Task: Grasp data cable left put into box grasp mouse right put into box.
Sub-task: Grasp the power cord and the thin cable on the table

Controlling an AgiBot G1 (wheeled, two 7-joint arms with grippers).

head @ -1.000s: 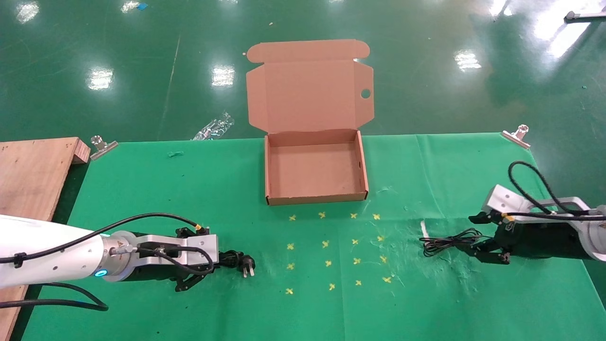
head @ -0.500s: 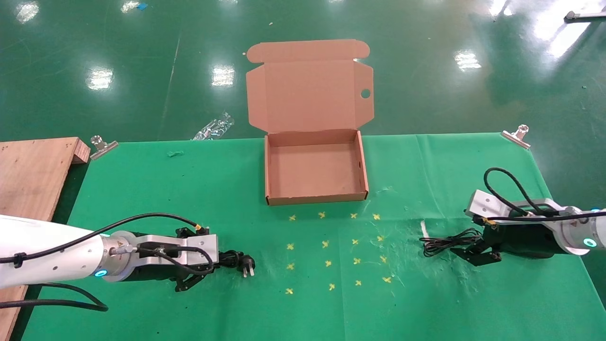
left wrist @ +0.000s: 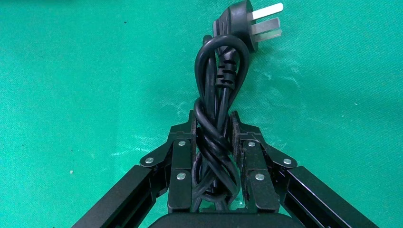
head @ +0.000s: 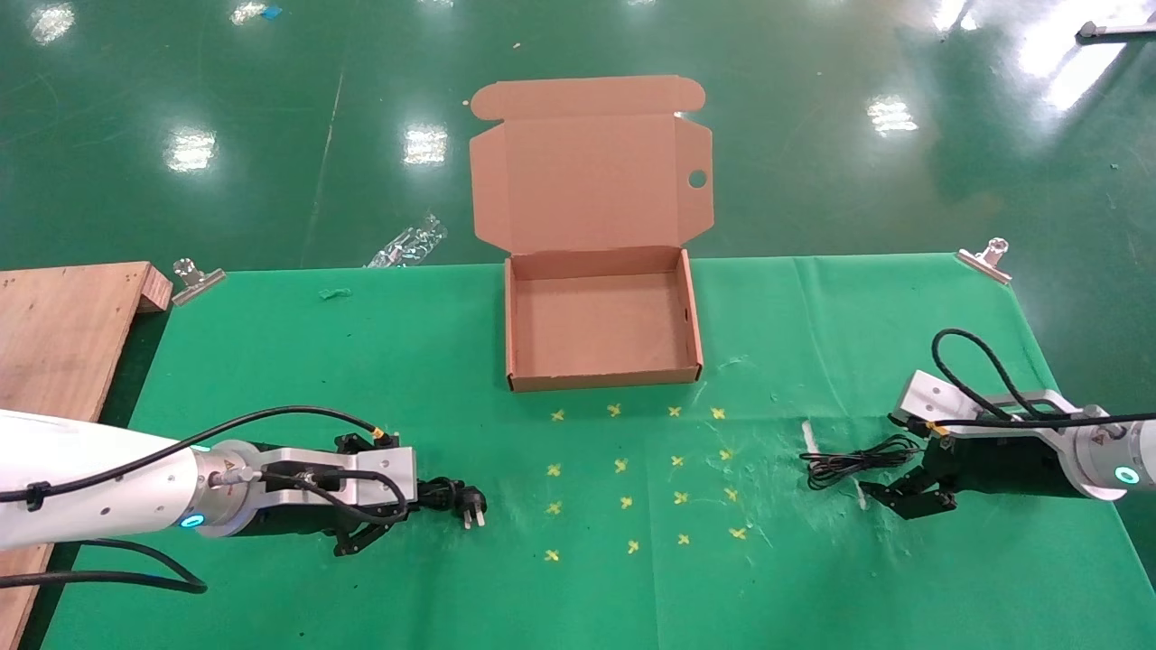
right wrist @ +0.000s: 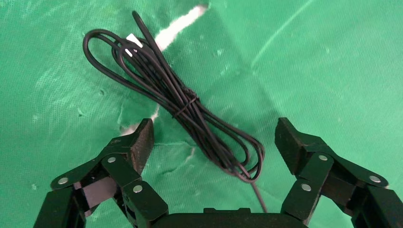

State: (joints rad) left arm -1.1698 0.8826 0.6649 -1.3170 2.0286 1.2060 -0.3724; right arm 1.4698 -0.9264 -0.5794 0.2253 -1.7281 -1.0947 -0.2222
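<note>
Green felt-like cloth (head: 271, 361) covers the desk, scuffed pale in patches toward the right and marked near the middle with small yellow crosses (head: 632, 469); metal clips (head: 197, 277) pin it down at the far corners, and a bare plywood board (head: 63, 334) lies along the left edge. Beyond the desk is a glossy dark green floor (head: 181, 90) with bright reflections of lights, and a scrap of clear plastic wrap (head: 408, 242) lies on it. A shallow brown corrugated cardboard box (head: 602, 372) sits at the far middle of the desk, nothing inside it, its tabbed lid standing open behind with a round hole in the right flap. On the near left, the left gripper (left wrist: 214, 137) lies low over the cloth with its jaws closed tightly around the data cable (left wrist: 218, 85), a thick, smooth black cord twisted into a bundle, whose plug with three flat silver prongs pokes out past the fingertips toward the middle of the desk. On the near right, the right gripper (right wrist: 214, 142) hovers just above the cloth with its jaws spread wide and holding nothing. Between and ahead of its dark ribbed pads (right wrist: 142, 140) lies a thin black cord (right wrist: 190, 114), looped into a long coil and cinched by a small tie. The mouse itself is hidden under the right gripper's body and does not show in any view.
</note>
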